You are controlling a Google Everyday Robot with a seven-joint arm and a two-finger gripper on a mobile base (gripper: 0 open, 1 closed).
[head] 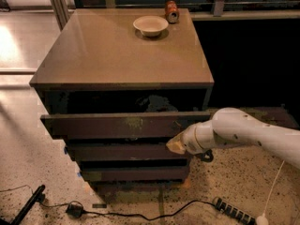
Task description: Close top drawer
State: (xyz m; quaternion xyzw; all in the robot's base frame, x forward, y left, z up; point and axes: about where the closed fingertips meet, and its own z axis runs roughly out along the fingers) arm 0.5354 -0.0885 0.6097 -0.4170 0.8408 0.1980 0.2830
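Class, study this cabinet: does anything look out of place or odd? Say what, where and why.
Yes: the top drawer stands pulled out, its front well forward of the cabinet top, with a dark gap behind it. The gripper is at the right end of that front, near its lower edge.

1. The gripper (174, 146), at the lower edge of the top drawer (117, 124) front, right part: only a pale tip shows beyond the wrist.
2. The top drawer, interior: dark, contents indistinct.
3. The arm (248, 132): cut off at the right edge.
4. The can (172, 11) on the surface (108, 55): label unreadable.
5. The black bar (29, 204), lower left: cut off at the bottom edge.
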